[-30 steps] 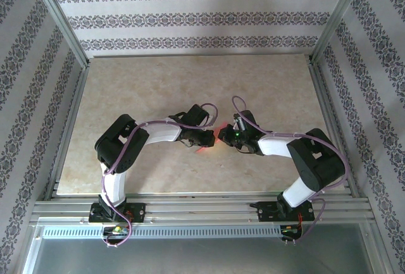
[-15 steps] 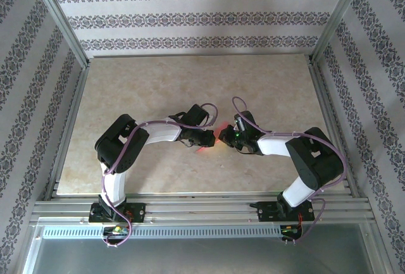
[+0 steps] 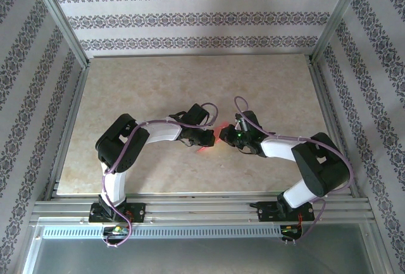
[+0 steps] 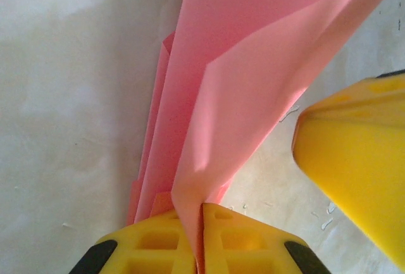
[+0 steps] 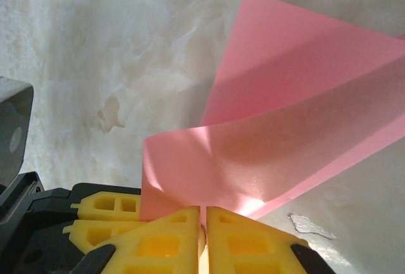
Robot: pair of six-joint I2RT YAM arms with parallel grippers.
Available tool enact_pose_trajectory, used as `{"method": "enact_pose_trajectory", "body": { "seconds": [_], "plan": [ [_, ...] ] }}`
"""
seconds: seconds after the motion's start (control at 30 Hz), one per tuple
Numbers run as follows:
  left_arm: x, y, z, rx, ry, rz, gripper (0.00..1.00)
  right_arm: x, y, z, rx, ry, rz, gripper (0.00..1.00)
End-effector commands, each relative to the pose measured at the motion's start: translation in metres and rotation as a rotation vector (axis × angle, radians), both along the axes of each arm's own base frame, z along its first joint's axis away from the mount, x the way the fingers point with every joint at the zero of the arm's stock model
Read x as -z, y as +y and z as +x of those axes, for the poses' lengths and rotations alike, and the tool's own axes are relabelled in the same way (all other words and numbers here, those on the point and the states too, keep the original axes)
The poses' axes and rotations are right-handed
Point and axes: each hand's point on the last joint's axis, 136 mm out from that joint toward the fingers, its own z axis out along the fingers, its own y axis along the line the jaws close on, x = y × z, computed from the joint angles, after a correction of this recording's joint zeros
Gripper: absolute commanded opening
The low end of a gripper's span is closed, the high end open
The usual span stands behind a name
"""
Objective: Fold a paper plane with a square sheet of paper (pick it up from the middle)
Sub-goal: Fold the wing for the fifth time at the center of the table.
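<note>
Left pincer (image 4: 201, 217) & right pincer (image 5: 203, 218) both clamp paper plane (image 4: 253, 78), held btwn them.

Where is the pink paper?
In the top view, the folded salmon-pink paper is near the middle of the beige table, pinched by the left tool and the right tool.

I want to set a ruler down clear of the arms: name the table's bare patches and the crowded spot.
Bare: the far half of the table, up to the back wall, and the strip left of the left arm. Crowded: the near middle, where the left gripper and right gripper pinch the pink paper.
</note>
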Motion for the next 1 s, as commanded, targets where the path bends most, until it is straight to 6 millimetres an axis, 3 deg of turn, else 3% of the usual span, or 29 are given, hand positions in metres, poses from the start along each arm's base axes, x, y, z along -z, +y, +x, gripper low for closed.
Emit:
{"method": "enact_pose_trajectory", "body": {
  "seconds": [0.0,0.33,0.97],
  "plan": [
    [0.028,0.017,-0.015,0.0,0.095,0.093,0.11,0.009,0.004,-0.006,-0.026,0.014,0.005,0.11],
    [0.03,0.017,-0.018,0.015,0.116,0.102,0.11,0.009,0.016,0.007,-0.034,0.017,0.039,0.1],
    [0.026,0.018,-0.017,0.015,0.116,0.111,0.12,0.034,-0.01,0.0,0.058,0.104,-0.042,0.08]
  ]
}}
